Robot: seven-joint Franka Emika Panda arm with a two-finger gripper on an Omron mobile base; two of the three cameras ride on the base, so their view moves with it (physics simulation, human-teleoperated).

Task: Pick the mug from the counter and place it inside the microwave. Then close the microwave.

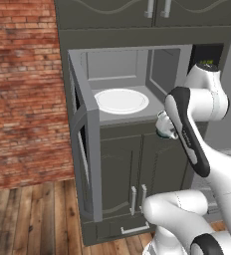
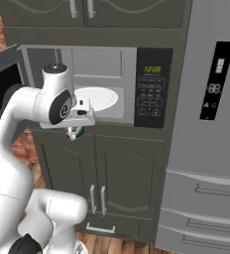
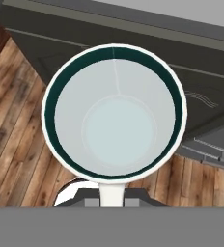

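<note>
The white arm's two-finger gripper (image 2: 76, 130) carries the small translucent blue-green mug with a whitish rim (image 3: 115, 113), its jaws closed on the handle at the mug's near edge, as the hand view suggests, where the cup's open mouth faces the camera above the wooden plank floor (image 3: 17, 120). In both base views the mug (image 1: 163, 125) hangs in the air just in front of the lower front edge of the large built-in grey microwave (image 2: 107, 64), below the level of its floor and near the dark cabinet doors (image 2: 112, 168) beneath. The grey-framed microwave door (image 1: 87, 149) stands swung wide to the left, and the white round plate (image 1: 121, 100) inside lies bare. The step in hand appears to be the transport of the mug toward the cavity; the next move probably calls for a lift above the sill, then a forward reach to set the mug on the plate. The fingertips themselves are largely hidden by the hand and mug, and the mug's body is hard to make out in the base views. The tall grey refrigerator (image 2: 211, 124) stands just beside the black keypad panel (image 2: 152, 89).
</note>
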